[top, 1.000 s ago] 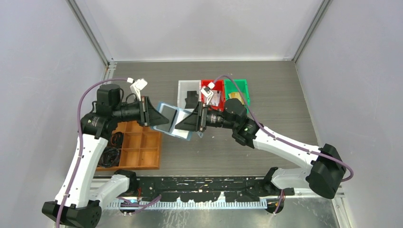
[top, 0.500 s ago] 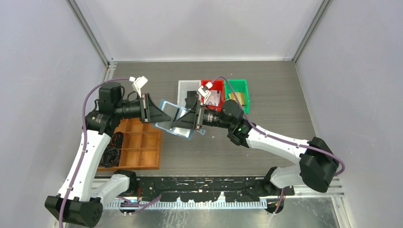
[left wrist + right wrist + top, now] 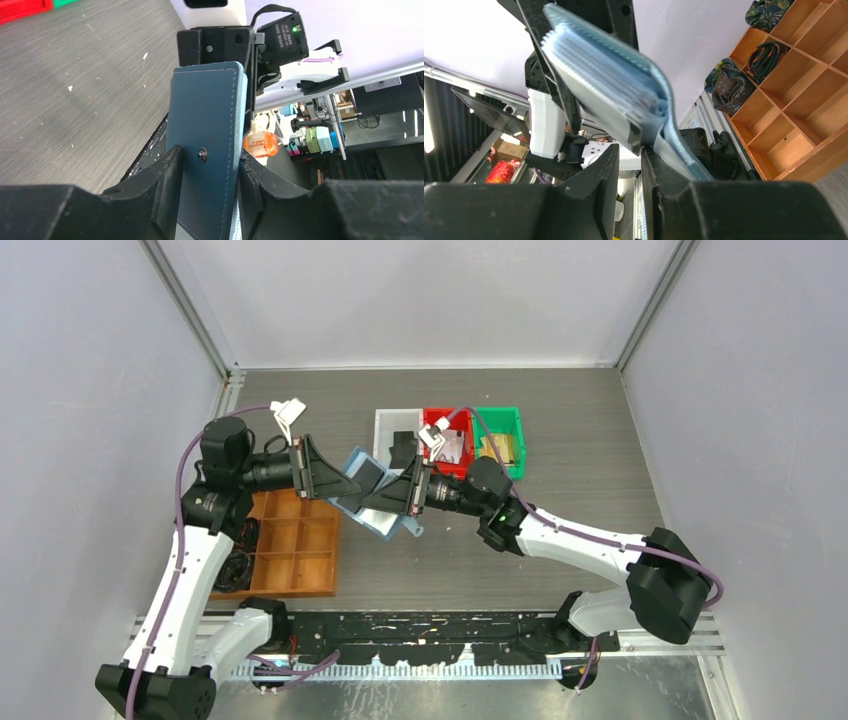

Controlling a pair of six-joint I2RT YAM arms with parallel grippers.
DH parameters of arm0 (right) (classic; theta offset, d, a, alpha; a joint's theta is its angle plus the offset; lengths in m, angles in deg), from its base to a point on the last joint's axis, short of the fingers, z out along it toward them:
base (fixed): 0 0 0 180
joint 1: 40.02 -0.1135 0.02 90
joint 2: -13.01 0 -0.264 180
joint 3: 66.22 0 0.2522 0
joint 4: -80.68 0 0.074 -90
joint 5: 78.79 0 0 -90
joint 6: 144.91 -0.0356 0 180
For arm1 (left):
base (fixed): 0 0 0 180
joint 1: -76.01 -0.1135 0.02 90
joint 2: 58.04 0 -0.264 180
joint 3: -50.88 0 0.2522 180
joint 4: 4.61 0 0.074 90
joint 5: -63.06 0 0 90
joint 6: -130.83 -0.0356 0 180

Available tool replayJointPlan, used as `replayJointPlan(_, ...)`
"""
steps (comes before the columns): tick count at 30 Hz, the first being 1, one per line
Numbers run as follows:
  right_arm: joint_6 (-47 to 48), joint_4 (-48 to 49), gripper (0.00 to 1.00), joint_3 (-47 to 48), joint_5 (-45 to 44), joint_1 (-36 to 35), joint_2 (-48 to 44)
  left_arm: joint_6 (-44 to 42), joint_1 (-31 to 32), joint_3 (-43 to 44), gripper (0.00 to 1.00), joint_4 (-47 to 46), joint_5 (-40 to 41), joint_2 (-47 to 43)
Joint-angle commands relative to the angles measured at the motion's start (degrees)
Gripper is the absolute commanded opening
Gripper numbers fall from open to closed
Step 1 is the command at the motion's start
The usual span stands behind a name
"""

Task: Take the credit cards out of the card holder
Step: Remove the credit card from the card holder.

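Pinching the card holder (image 3: pixel 205 115) with my right gripper (image 3: pixel 630 150); its length runs to the left gripper (image 3: pixel 210 156), grip there unclear.

we see bare table (image 3: pixel 600 470) along its right edge and far left corner; the left arm (image 3: pixel 185 570) and right arm (image 3: pixel 580 540) meet mid-table at the card holder (image 3: pixel 383 523), a row of bins (image 3: pixel 505 412) stands toward the far edge, a wooden tray (image 3: pixel 300 565) fills the near left corner

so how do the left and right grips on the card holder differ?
Left gripper straddles the card holder's dark teal outer cover, near the snap; whether it grips is unclear. Right gripper has narrow jaws pinching a pale blue inner edge. Both meet the holder in mid-air.
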Motion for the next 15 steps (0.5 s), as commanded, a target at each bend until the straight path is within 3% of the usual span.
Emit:
replayJointPlan(1,0.3,3.6,0.28,-0.4,-7.6,0.3,-0.3,6.1,1.3,0.4,0.4,-5.8,-10.8,-2.8)
replayJointPlan(8,0.6,3.6,0.28,-1.1,-8.1,0.3,-1.9,6.5,1.4,0.4,0.24,-5.9,-10.8,-3.0)
replayJointPlan(15,0.7,3.8,0.36,-2.7,-9.3,0.3,-3.3,6.6,1.3,1.4,0.1,-5.3,-9.3,-3.5)
